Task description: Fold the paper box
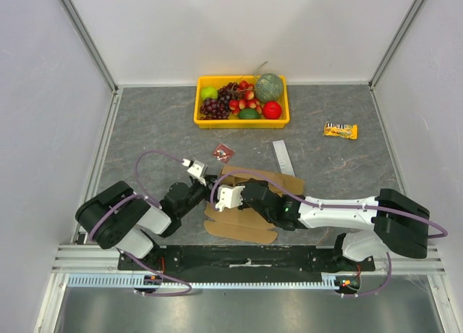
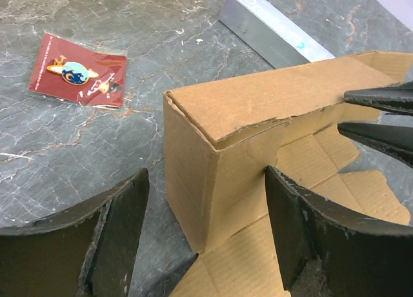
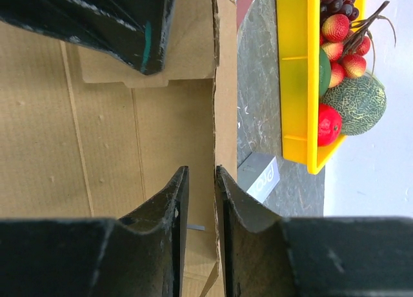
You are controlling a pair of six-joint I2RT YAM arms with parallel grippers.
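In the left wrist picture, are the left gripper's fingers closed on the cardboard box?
No, the left gripper is open: its fingers stand apart, one on each side of a raised corner of the paper box.

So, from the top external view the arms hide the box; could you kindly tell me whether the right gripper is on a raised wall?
Observer: Yes, the right gripper straddles the edge of an upright wall of the paper box; whether it clamps, I cannot tell.
Operator: Thank you, and the left one?
Observer: The left gripper is wide open, with the box's standing corner between its fingers.
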